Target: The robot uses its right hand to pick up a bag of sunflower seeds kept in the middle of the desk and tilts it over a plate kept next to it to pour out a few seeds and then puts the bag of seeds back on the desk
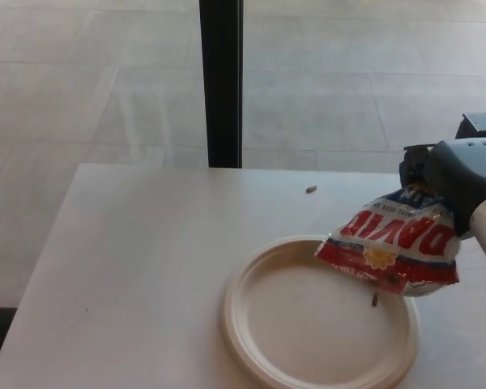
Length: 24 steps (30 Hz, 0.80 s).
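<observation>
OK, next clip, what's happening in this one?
The robot's right hand holds a red and white bag of sunflower seeds tilted over the right side of a cream plate on the white desk. One seed shows just under the bag, over the plate. Another stray seed lies on the desk behind.
</observation>
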{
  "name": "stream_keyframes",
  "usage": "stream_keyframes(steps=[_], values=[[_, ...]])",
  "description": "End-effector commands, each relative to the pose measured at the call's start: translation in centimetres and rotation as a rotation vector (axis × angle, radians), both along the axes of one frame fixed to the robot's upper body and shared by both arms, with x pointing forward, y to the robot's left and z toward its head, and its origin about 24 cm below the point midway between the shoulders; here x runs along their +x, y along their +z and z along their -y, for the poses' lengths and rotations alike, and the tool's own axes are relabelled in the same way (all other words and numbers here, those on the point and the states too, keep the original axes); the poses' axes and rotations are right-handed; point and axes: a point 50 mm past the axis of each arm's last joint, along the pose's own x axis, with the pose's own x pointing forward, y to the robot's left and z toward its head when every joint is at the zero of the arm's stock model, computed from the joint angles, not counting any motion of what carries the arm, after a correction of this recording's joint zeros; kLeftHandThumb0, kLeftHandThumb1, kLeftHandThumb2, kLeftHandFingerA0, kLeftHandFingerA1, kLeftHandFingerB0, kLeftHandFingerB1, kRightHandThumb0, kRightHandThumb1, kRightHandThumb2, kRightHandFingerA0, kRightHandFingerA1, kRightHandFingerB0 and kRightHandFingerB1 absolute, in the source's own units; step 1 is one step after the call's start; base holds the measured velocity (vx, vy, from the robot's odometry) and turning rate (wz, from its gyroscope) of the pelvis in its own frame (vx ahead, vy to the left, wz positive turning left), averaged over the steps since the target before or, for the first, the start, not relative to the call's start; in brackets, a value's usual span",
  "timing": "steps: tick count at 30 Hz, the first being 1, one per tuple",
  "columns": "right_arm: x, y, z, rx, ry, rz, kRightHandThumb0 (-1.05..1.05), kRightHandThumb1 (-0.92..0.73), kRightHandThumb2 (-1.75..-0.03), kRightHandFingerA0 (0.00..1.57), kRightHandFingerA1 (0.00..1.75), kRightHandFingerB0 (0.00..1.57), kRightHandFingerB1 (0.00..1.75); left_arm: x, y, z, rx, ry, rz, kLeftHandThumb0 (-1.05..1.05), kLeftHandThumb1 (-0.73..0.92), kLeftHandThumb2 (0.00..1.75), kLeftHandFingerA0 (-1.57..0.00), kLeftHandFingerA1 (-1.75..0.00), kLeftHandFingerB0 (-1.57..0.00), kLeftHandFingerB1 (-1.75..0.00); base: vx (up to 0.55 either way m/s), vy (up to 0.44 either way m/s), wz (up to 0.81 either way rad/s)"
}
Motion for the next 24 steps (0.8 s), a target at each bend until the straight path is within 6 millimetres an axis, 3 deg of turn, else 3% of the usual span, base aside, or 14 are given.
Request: stream_keyframes(steps=[1, 3, 4, 5, 6, 15, 16, 17, 18, 20, 21, 22, 23, 24], values=[[0.3, 1.8, -0.3, -0.112, -0.035, 0.101, -0.32, -0.6, -0.82, 0.92, 1.75, 0.79, 1.18, -0.1, 0.7, -0.9, 0.038, -0.015, -0.006, -0.79, 0.74, 0.62, -0.45, -0.5, -0.44, -0.37, 0.0, 0.0, 0.0], [0.4, 1.9, -0.4, -0.115, -0.045, 0.117, -0.33, -0.61, -0.77, 0.91, 1.75, 0.8, 1.15, -0.1, 0.7, -0.9, 0.047, -0.018, -0.013, -0.8, 0.74, 0.63, -0.46, -0.5, -0.44, -0.37, 0.0, 0.0, 0.0], [0.4, 2.1, -0.5, -0.12, -0.05, 0.124, -0.41, -0.46, -0.96, 1.18, 1.33, 0.83, 0.99, -0.1, 0.7, -0.9, 0.046, -0.017, -0.011, -0.79, 0.73, 0.62, -0.45, -0.51, -0.45, -0.38, 0.0, 0.0, 0.0], [0.5, 2.3, -0.6, -0.12, -0.055, 0.141, -0.41, -0.46, -0.96, 1.19, 1.33, 0.85, 0.99, 0.0, 0.8, -0.9, 0.034, -0.008, 0.001, -0.79, 0.73, 0.62, -0.44, -0.52, -0.45, -0.39, 0.0, 0.0, 0.0], [0.5, 2.4, -0.6, -0.121, -0.064, 0.142, -0.36, -0.62, -0.71, 0.91, 1.75, 0.77, 1.14, 0.0, 0.8, -0.9, 0.033, -0.007, 0.001, -0.78, 0.73, 0.62, -0.44, -0.52, -0.45, -0.39, 0.0, 0.0, 0.0], [0.5, 2.8, -0.7, -0.027, -0.121, 0.128, -0.34, -0.58, -0.72, 0.89, 1.74, 0.76, 1.1, -0.2, 0.7, -0.9, 0.046, -0.019, -0.009, -0.78, 0.75, 0.63, -0.45, -0.5, -0.43, -0.37, 0.0, 0.0, 0.0], [0.5, 2.6, -0.7, -0.021, -0.129, 0.119, -0.42, -0.48, -0.98, 1.18, 1.33, 0.8, 0.95, -0.2, 0.7, -0.9, 0.035, -0.011, -0.009, -0.8, 0.59, 0.99, -0.42, -0.59, -0.36, -0.5, 0.0, 0.0, 0.0], [0.5, 2.5, -0.7, -0.025, -0.132, 0.113, -0.43, -0.47, -0.96, 1.19, 1.35, 0.81, 0.97, -0.2, 0.7, -0.9, 0.031, 0.0, -0.012, -0.78, 0.73, 0.63, -0.46, -0.49, -0.44, -0.37, 0.0, 0.0, 0.0], [0.5, 2.4, -0.7, -0.024, -0.133, 0.112, -0.37, -0.62, -0.71, 0.92, 1.74, 0.8, 1.08, -0.2, 0.7, -0.9, 0.035, -0.002, -0.014, -0.78, 0.74, 0.63, -0.46, -0.49, -0.44, -0.37, 0.0, 0.0, 0.0], [0.4, 2.2, -0.7, -0.026, -0.133, 0.112, -0.37, -0.61, -0.67, 0.92, 1.74, 0.8, 1.12, -0.1, 0.8, -0.9, 0.049, -0.025, -0.013, -0.79, 0.57, 0.99, -0.4, -0.59, -0.35, -0.5, 0.0, 0.0, 0.0], [0.4, 2.2, -0.7, -0.026, -0.133, 0.112, -0.37, -0.61, -0.67, 0.92, 1.74, 0.8, 1.12, -0.1, 0.8, -1.0, 0.051, -0.027, -0.012, -0.79, 0.57, 0.99, -0.4, -0.59, -0.35, -0.5, 0.0, 0.0, 0.0], [0.4, 2.2, -0.6, -0.028, -0.126, 0.113, -0.44, -0.45, -0.94, 1.21, 1.36, 0.82, 0.97, -0.1, 0.8, -1.0, 0.048, -0.022, -0.009, -0.81, 0.73, 0.62, -0.45, -0.51, -0.44, -0.37, 0.0, 0.0, 0.0], [0.4, 2.2, -0.6, -0.022, -0.122, 0.115, -0.38, -0.61, -0.67, 0.93, 1.75, 0.8, 1.08, -0.1, 0.8, -1.0, 0.049, -0.024, -0.01, -0.81, 0.74, 0.63, -0.45, -0.5, -0.43, -0.37, 0.0, 0.0, 0.0], [0.4, 2.2, -0.6, -0.016, -0.122, 0.117, -0.37, -0.62, -0.68, 0.91, 1.75, 0.79, 1.09, 0.0, 0.9, -1.0, 0.052, -0.023, -0.012, -0.79, 0.74, 0.63, -0.46, -0.5, -0.43, -0.37, 0.0, 0.0, 0.0]])
